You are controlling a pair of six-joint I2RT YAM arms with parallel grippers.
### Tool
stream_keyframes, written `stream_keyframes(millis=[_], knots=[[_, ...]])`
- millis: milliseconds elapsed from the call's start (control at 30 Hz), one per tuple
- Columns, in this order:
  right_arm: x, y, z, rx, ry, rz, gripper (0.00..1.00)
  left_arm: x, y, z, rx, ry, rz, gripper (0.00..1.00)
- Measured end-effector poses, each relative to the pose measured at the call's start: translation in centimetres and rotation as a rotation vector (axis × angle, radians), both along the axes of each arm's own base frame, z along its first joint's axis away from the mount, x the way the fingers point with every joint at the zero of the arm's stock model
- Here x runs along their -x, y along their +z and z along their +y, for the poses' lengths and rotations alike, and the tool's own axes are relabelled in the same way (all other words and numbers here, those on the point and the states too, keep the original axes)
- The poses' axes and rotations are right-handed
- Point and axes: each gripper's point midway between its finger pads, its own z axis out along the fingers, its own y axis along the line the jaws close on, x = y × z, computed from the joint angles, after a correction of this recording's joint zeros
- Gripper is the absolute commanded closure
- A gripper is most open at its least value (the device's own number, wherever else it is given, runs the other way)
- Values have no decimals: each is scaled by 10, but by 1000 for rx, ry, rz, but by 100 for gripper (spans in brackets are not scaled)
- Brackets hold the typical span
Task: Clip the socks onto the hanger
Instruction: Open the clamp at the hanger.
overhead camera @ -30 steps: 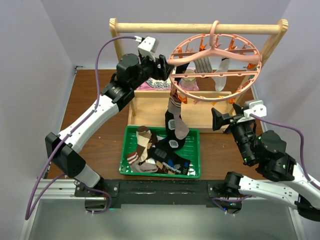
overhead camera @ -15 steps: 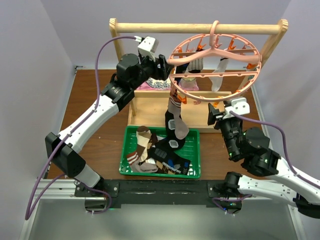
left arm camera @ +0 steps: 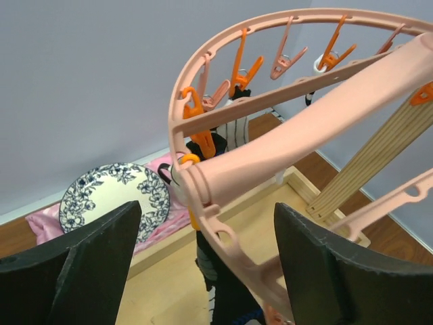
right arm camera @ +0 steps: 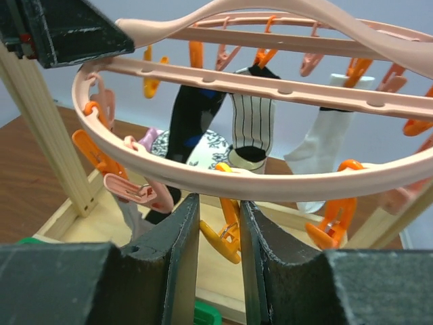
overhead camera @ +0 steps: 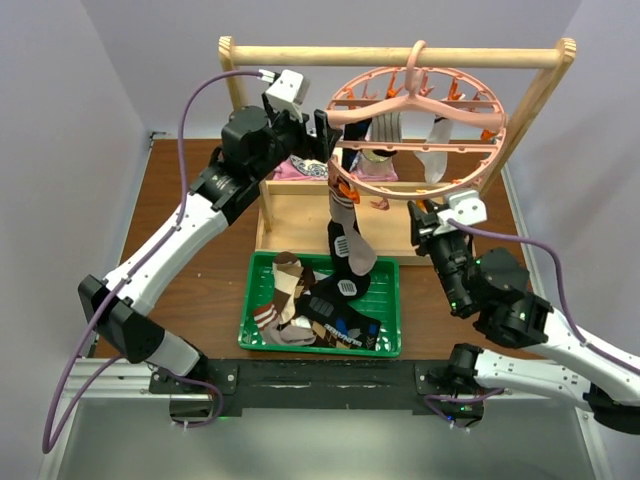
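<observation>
The round pink hanger (overhead camera: 395,193) hangs by its hook from the wooden rail. A grey-and-black sock (overhead camera: 345,240) dangles from its left rim, and a striped sock (right arm camera: 252,125) and a white sock (right arm camera: 325,135) hang at the back. More socks (overhead camera: 300,300) lie in the green tray. My left gripper (overhead camera: 325,135) stands open, its fingers either side of the hanger's left rim (left arm camera: 270,145) without touching it. Under the near rim (right arm camera: 304,183), my right gripper (right arm camera: 218,203) is shut on an orange clip (right arm camera: 226,240).
The light wooden rack (overhead camera: 400,55) carries the hanger and has a wooden base tray beneath. A blue-patterned plate (left arm camera: 115,200) on a pink cloth (left arm camera: 40,223) leans at the back left. The green tray (overhead camera: 245,330) sits in front of the rack.
My right gripper moved to the near rim and closed round an orange clip. My left gripper opened off the hanger, and the ring shifted a little to the left.
</observation>
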Motion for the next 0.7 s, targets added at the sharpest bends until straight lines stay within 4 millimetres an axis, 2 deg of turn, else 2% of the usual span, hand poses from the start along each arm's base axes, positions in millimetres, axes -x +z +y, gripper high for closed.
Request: stream_keyframes(millis=[167,300,400,500,600,700], knots=[[-10,-9,35,33,50,40,98,17,23,13,-8,2,-35,0],[-18,-16,55,37,54,73,98,33,55,25,13,2,-87,0],[-23,-20,72,24,76,96,100,53,87,38,35,-1,-141,0],[-24,-21,87,0,108,116,100,76,107,51,59,-19,-178,0],[-25,-15,103,-64,145,135,100,103,119,59,82,-68,-202,0],[-22,-8,114,-118,185,150,100,132,116,58,106,-163,-199,0]])
